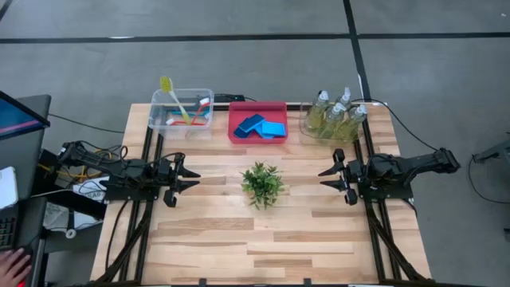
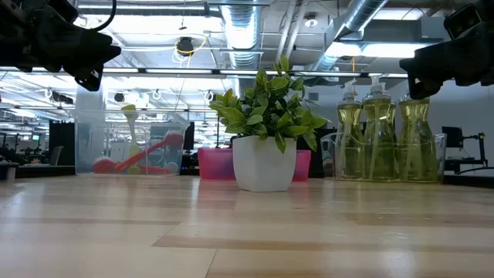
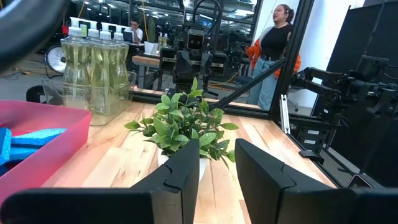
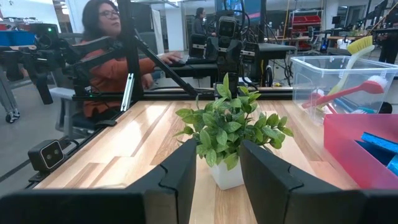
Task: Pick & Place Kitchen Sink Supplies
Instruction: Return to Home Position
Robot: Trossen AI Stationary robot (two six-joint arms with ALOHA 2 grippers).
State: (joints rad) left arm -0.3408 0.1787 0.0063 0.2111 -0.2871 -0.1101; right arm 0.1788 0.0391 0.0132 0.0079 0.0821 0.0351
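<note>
Nearest us the tabletop carried no loose supplies. Midway, the left arm and right arm hung over its two sides, facing the plant, both sets of jaws parted and holding nothing. Along the far edge, the brushes lay in the clear bin, the blue sponges in the pink bin, the pump bottles in their clear container. We judged the sorting finished, with only parking the arms left.

Smooth wood table, clear plastic bin, matt blue sponges
</note>
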